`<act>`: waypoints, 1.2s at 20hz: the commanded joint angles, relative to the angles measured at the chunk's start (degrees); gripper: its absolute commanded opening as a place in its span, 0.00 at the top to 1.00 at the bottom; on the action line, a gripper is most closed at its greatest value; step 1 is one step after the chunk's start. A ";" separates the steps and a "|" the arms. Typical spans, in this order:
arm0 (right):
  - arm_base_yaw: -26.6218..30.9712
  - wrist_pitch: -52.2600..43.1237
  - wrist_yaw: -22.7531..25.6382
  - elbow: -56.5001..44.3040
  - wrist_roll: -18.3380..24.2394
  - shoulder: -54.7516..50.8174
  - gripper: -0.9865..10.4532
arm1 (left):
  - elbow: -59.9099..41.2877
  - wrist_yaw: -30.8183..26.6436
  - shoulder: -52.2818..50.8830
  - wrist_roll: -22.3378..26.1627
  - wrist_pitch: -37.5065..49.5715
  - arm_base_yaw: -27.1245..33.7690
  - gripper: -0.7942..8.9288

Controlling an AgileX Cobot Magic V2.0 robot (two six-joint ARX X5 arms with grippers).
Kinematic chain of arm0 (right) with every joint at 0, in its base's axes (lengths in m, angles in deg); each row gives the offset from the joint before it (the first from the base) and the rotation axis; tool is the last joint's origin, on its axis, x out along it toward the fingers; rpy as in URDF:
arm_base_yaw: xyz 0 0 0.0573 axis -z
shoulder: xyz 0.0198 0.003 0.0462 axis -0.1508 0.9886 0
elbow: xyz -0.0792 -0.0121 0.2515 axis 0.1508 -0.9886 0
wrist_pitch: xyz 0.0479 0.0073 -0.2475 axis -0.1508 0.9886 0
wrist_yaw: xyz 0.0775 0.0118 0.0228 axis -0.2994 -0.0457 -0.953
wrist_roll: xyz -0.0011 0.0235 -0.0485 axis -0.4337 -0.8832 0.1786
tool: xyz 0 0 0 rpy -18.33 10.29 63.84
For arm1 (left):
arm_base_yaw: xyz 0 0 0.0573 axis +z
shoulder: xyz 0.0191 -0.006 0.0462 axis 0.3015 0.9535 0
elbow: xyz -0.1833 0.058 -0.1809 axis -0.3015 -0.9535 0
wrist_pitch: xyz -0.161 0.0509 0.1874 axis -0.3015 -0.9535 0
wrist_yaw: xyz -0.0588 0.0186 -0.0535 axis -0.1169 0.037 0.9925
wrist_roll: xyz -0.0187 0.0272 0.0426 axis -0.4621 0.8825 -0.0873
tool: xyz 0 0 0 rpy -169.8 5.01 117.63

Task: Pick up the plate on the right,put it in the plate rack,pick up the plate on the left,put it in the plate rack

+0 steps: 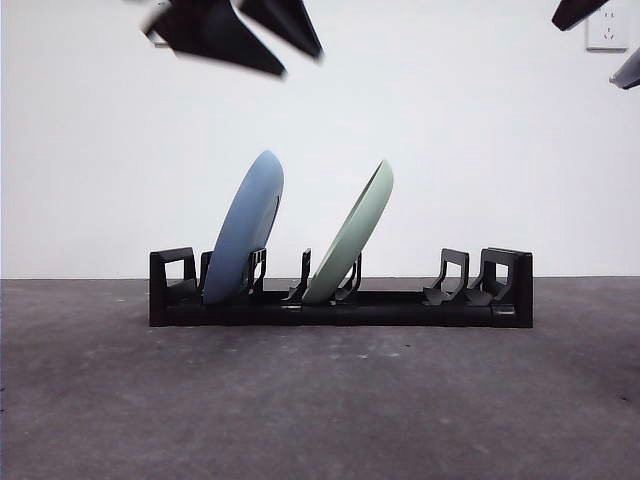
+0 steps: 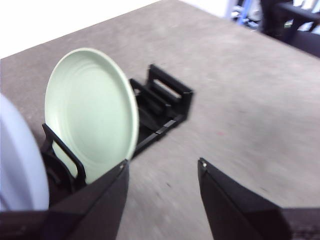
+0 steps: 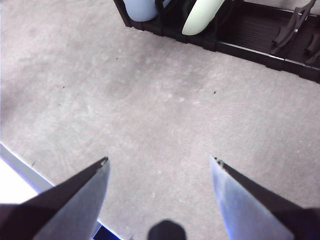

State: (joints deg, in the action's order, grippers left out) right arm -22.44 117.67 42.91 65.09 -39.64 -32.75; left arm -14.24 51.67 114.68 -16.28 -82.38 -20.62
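Front view, near to far: bare grey table [image 1: 320,400] in the foreground, then the plate rack [image 1: 340,295] lying long and low across the middle, black, with blocky loop ends at 9 and 3 o'clock. Standing in its slots, two plates, both leaning toward 1 o'clock: the blue plate [image 1: 245,228] near the 9 o'clock end, the green plate [image 1: 352,232] just toward 3 o'clock of it, the two apart, with a divider between. Slots toward the 3 o'clock end unoccupied. Behind, a white wall [image 1: 450,130] with a socket [image 1: 607,27] at the 1 o'clock corner.

Up at 11 o'clock, above the blue plate and clear of it, the left gripper [image 1: 250,35], blurred, jaws spread, holding nothing. At the 1 o'clock corner, only the two tips of the right gripper [image 1: 578,12], one dark, one pale grey.

Left wrist view: left gripper [image 2: 162,167] released, green plate [image 2: 91,111] upright in the plate rack [image 2: 165,97] just beyond one jaw, edge of the blue plate [image 2: 17,160] beside it.

Right wrist view: right gripper [image 3: 159,162] wide apart, empty, over bare table [image 3: 150,100]; farther off, the plate rack [image 3: 260,37] with the lower rims of the blue plate [image 3: 140,9] and green plate [image 3: 200,17].
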 commanded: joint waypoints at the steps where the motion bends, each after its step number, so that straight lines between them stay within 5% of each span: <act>1: -0.07 -0.22 -0.22 -0.44 1.09 -0.04 0.61 | -0.17 1.27 -6.56 0.09 -6.10 -0.17 0.69; 10: -0.07 -1.73 -2.60 -0.44 1.09 -0.07 0.61 | -0.17 2.36 -26.10 -0.17 -32.13 -0.17 0.69; 18: -0.07 -1.64 -2.62 -0.44 1.01 -0.07 0.61 | -0.17 2.36 -27.71 -0.17 -35.71 -0.17 0.70; 21: -0.07 -1.64 -2.62 -0.44 0.94 -0.07 0.61 | -0.17 2.34 -27.36 -0.15 -35.74 -0.17 0.94; 24: -0.07 -1.38 -2.60 -0.44 0.94 -0.07 0.61 | -0.17 2.36 -27.32 -0.15 -35.71 -0.17 0.93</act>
State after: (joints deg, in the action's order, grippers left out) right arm -22.44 116.60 40.40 65.09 -38.92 -32.75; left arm -14.24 53.83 87.45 -16.28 -118.20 -20.67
